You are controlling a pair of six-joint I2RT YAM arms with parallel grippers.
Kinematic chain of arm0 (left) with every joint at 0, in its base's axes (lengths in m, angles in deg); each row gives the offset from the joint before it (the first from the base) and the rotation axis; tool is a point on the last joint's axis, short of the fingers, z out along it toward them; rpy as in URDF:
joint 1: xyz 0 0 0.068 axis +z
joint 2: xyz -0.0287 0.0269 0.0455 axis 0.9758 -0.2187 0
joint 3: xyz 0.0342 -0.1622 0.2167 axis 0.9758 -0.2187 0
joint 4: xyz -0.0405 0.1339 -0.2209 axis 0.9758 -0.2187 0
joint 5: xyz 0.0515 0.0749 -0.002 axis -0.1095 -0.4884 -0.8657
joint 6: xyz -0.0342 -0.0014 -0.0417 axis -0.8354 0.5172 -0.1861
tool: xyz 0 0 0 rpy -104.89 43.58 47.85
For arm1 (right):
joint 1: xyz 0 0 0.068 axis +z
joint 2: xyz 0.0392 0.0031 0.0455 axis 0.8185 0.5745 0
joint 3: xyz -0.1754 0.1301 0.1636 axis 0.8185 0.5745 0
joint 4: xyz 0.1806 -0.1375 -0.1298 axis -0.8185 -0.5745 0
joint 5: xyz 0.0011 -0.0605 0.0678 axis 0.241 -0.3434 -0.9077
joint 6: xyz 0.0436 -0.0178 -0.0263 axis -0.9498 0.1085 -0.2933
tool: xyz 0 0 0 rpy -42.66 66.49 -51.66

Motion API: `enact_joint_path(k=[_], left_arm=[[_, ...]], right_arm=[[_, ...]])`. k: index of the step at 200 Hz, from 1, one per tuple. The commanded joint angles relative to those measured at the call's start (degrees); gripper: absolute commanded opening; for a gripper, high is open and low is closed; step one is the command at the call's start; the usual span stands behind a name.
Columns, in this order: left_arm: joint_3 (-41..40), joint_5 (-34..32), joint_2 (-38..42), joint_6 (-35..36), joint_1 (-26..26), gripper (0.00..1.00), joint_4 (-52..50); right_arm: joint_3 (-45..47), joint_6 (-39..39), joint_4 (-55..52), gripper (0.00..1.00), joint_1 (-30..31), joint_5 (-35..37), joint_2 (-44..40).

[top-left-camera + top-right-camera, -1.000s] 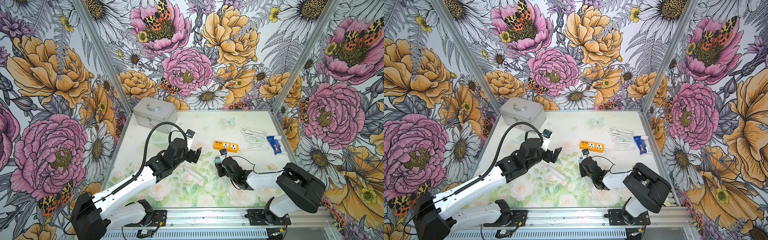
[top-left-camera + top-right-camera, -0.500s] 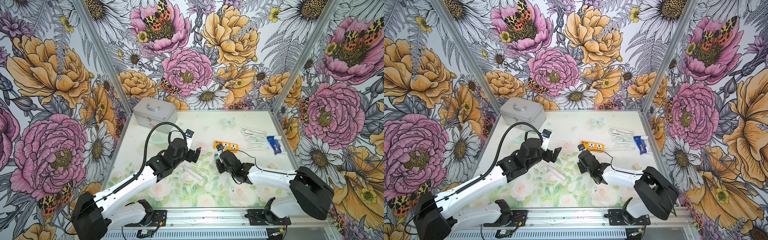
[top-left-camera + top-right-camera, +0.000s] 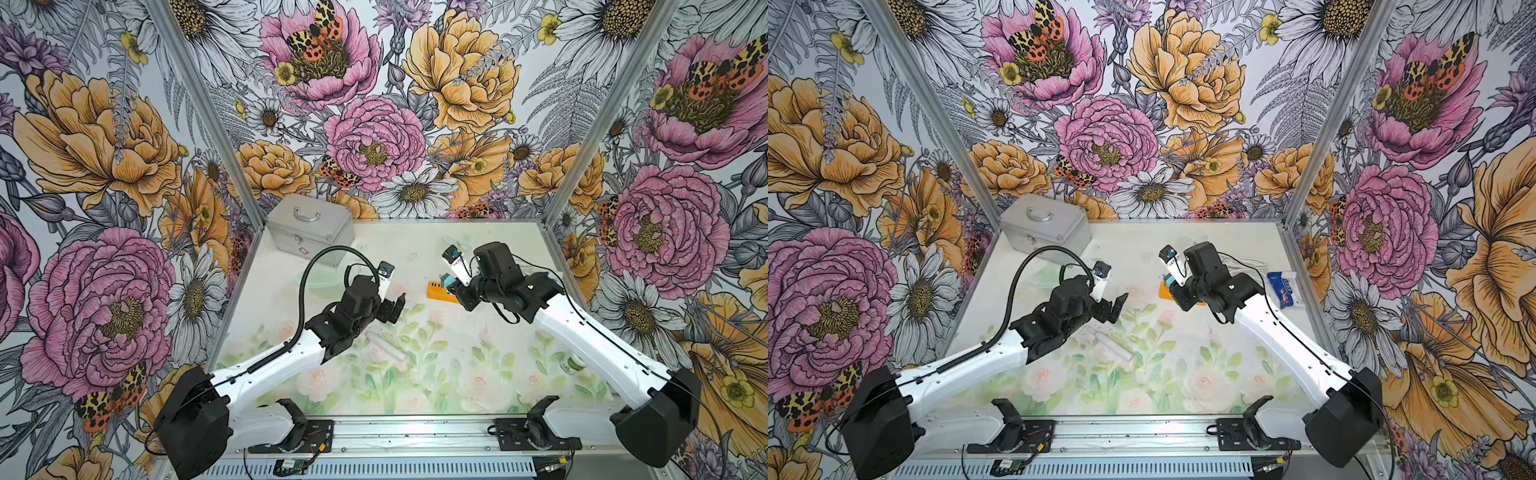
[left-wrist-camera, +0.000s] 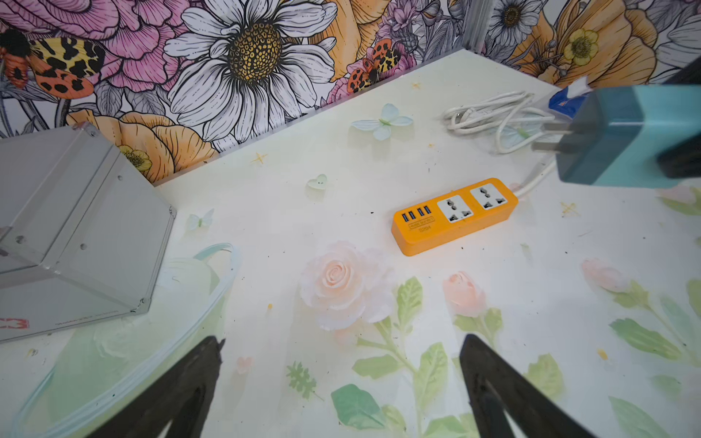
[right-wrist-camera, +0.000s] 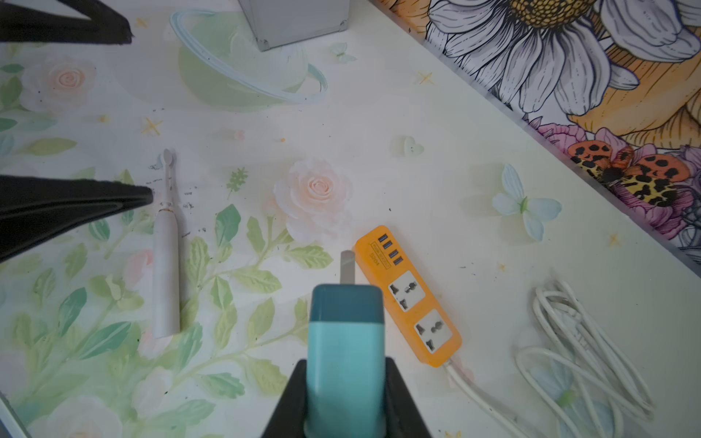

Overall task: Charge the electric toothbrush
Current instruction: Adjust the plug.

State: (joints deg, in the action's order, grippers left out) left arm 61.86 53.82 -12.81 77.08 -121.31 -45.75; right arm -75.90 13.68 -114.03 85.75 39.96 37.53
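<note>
The electric toothbrush (image 3: pixel 386 345) (image 3: pixel 1115 345) (image 5: pixel 167 265), slim and white, lies flat on the floral table mat between the two arms. My left gripper (image 3: pixel 395 307) (image 3: pixel 1115 309) (image 4: pixel 341 341) hovers open just behind it, holding nothing. My right gripper (image 3: pixel 453 286) (image 3: pixel 1177 291) (image 5: pixel 345 364) is shut on a teal plug adapter (image 5: pixel 345 330) (image 4: pixel 622 140). It holds the adapter in the air over the orange power strip (image 3: pixel 440 291) (image 4: pixel 455 216) (image 5: pixel 409 299), metal prongs pointing forward. In both top views the right wrist hides part of the strip.
A silver metal case (image 3: pixel 309 226) (image 4: pixel 76 235) stands at the back left, with a clear green bowl (image 3: pixel 324 278) (image 5: pixel 242 76) in front of it. A coiled white cord (image 4: pixel 489 113) (image 5: pixel 584 341) and a blue packet (image 3: pixel 1281 289) lie at the back right.
My right gripper has closed on the teal adapter, risen off the table and moved back over the power strip. The left arm has hardly moved.
</note>
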Motion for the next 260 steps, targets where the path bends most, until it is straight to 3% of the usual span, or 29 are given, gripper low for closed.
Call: enact_joint_path(k=[1,34,80,118,175,212,260], left_arm=[[-2.29,4.0,3.32,2.24,1.1,0.99,7.68],[-3.22,8.27,3.59,4.6,1.17,0.99,8.86],[-5.56,21.96,1.66,28.05,-1.63,0.99,7.86],[-1.12,28.08,-3.28,35.85,-1.16,0.98,4.49],[3.56,40.33,-7.49,38.72,1.25,0.91,5.53],[5.49,46.86,-8.52,38.49,2.28,0.74,1.49],[6.75,52.73,-10.48,36.41,2.36,0.72,0.01]], right_arm=[[-3.39,8.09,-12.68,0.0,-0.91,-3.31,5.96],[-5.82,11.08,-13.88,0.0,-1.7,-6.72,10.89],[-5.63,14.15,-13.87,0.0,-1.28,-12.66,9.01],[-4.07,15.29,-13.88,0.0,0.62,-15.44,6.05],[-3.45,16.19,-13.63,0.0,2.91,-17.33,4.62],[-3.51,16.44,-12.76,0.01,3.64,-16.54,3.05],[-3.3,16.4,-10.65,0.02,4.0,-16.57,0.85]])
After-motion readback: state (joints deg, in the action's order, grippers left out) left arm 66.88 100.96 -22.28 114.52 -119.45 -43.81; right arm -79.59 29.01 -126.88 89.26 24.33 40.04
